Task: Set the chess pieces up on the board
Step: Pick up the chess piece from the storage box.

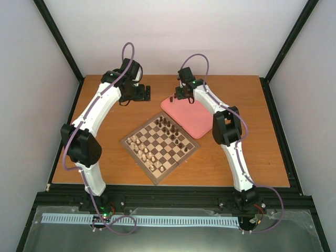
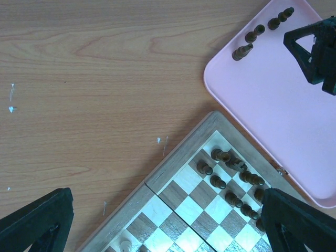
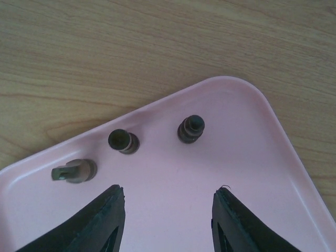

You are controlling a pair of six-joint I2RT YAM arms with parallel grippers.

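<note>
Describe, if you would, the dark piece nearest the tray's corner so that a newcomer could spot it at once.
Start at the pink tray beside the board, where the right tool hovers. In the right wrist view, three dark pieces line its rim; the piece is the rightmost. Unlike its neighbours, it sits nearest the rounded corner.

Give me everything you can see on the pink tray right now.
The pink tray is a flat, rounded-corner rectangle with a low raised rim, smooth like plastic, lying on the table beside the board, turned diagonally. A few dark chess pieces sit near its far corner. The open right hand hovers above it, holding nothing.
</note>
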